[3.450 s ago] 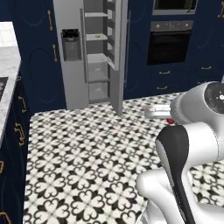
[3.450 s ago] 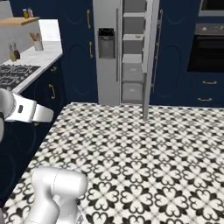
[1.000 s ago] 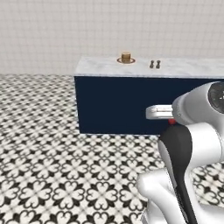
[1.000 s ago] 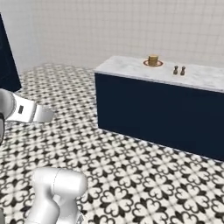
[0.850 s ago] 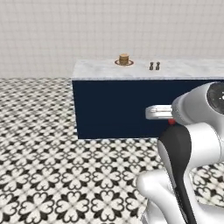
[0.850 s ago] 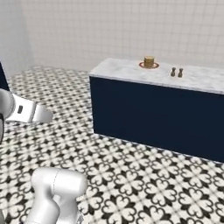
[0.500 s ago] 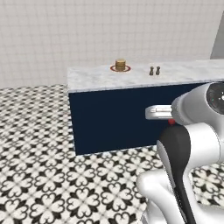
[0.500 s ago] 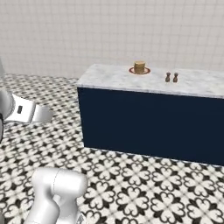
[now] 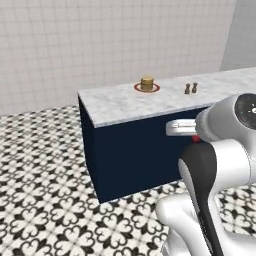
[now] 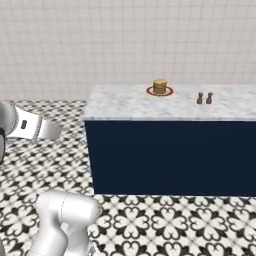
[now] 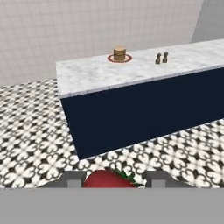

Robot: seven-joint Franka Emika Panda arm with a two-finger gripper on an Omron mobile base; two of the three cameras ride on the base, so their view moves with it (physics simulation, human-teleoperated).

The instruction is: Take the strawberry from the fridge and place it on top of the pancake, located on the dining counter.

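Gripper pinching strawberry btwn its 2 tips, well short of dining counter. Fetch looks done; left: approach counter, set berry on pancake near its far edge

Pancake on dining counter, shakers apparently right of it.

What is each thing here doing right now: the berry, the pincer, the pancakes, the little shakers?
strawberry: gripped between the pincer's two tips, off the floor, not yet at the counter.
pincer: shut on the strawberry.
pancake: stacked upright on its red-rimmed plate, nothing on top.
plate: flat on the dining counter.
two shakers: upright, side by side, apart from the plate.
dining counter: bare marble near its end.
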